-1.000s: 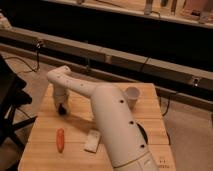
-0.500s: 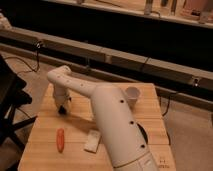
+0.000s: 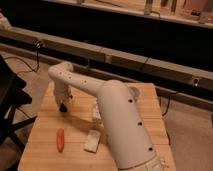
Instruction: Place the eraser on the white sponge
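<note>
The white sponge [image 3: 92,141] lies flat on the wooden table [image 3: 45,155], near the front middle, beside my arm's base. My gripper [image 3: 63,104] hangs down from the white arm over the table's left back part, just above the wood. A small dark shape [image 3: 62,107] sits at its lower tip; it could be the eraser, and it is held above the table. The gripper is well left of and behind the sponge.
An orange carrot-shaped object [image 3: 60,140] lies left of the sponge. A small clear bottle [image 3: 95,113] stands mid-table, partly hidden by my arm. A white cup [image 3: 135,91] peeks out at the back right. A dark chair [image 3: 10,100] stands left of the table.
</note>
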`<action>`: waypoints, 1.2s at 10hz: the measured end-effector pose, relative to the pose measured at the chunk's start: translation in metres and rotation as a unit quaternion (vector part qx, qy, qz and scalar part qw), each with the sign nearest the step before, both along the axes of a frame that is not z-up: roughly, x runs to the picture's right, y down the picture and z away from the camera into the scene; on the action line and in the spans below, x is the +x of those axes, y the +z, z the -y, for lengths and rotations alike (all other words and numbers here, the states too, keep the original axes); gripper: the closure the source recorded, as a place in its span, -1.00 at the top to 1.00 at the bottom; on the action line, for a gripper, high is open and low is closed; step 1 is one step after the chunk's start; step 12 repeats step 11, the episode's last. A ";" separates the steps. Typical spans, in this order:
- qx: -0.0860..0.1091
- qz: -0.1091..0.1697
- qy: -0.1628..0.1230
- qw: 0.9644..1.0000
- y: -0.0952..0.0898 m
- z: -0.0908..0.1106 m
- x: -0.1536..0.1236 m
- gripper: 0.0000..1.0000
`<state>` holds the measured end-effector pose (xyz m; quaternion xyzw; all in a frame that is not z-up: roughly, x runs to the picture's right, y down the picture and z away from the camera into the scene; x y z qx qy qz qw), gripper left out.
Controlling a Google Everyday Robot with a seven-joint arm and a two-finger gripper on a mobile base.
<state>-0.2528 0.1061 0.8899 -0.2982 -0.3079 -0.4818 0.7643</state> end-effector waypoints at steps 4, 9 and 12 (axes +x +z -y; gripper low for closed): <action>0.009 0.004 -0.002 1.000 -0.037 0.020 0.016 -0.92; 0.011 0.010 -0.009 1.000 -0.052 0.027 0.023 -0.92; 0.010 0.010 -0.008 1.000 -0.067 0.025 0.032 -0.92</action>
